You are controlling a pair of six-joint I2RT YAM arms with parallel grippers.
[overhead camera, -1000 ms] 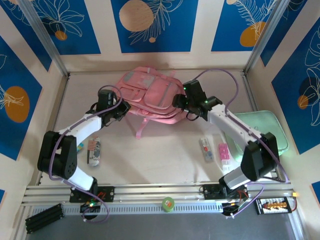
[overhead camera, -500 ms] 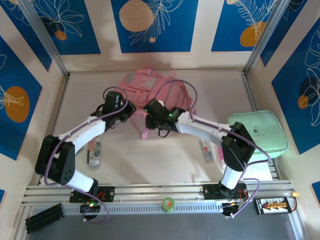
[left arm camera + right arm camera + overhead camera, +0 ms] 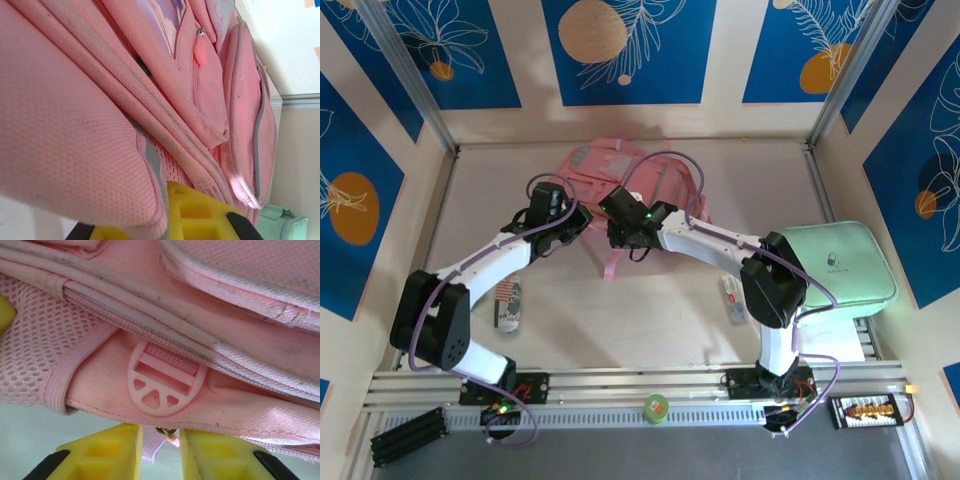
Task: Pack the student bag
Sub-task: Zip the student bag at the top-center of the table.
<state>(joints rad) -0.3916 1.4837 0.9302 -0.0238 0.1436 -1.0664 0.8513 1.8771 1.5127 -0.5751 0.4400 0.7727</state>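
Observation:
The student bag (image 3: 638, 172), a soft pink backpack, lies at the back middle of the table. My left gripper (image 3: 574, 222) is at its near left edge, shut on a fold of its pink fabric (image 3: 100, 150), which sits pinched between the yellow fingers (image 3: 210, 215). My right gripper (image 3: 620, 230) is at the bag's near edge, just right of the left one. Its yellow fingers (image 3: 102, 452) stand a narrow gap apart under a padded strap with a pink buckle (image 3: 165, 385). A small zip pull (image 3: 170, 434) hangs in that gap. The fingertips are hidden by the bag (image 3: 225, 285).
A flat mint-green case (image 3: 840, 262) lies at the right edge, its corner also in the left wrist view (image 3: 286, 226). A small striped item (image 3: 508, 303) lies near left and a white one (image 3: 732, 297) near right. A green roll (image 3: 655, 406) sits on the front rail.
My right arm swung left from the bag's right side to its near edge and its jaws narrowed. The left gripper lifted the bag's edge slightly and holds still.

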